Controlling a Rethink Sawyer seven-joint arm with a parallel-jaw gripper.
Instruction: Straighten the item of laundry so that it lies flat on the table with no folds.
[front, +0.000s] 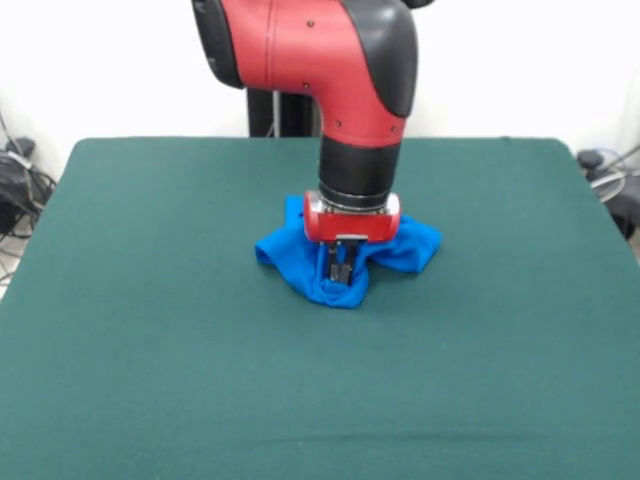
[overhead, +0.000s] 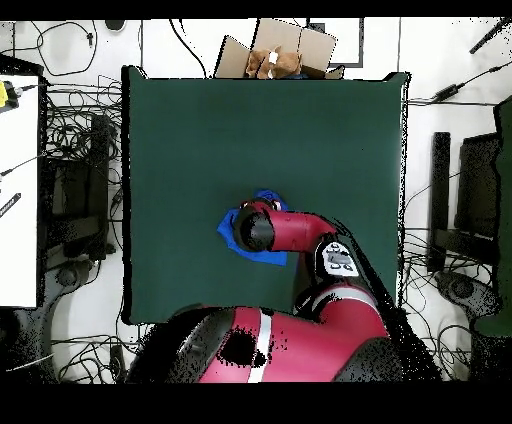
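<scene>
The item of laundry (front: 410, 245) is a bright blue T-shirt, bunched in a crumpled heap near the middle of the dark green table (front: 150, 320). No lettering shows. My gripper (front: 340, 272) points straight down into the heap, its dark fingers close together and pinching a fold of the blue cloth at table level. In the overhead view the arm's wrist covers the gripper and most of the shirt. Only blue edges (overhead: 230, 233) show beside the arm on the table (overhead: 200, 130).
An open cardboard box (overhead: 285, 50) stands just past the table's far edge in the overhead view. Cables and equipment (overhead: 75, 200) lie on the floor along both sides. A white desk (overhead: 18, 200) stands at the left.
</scene>
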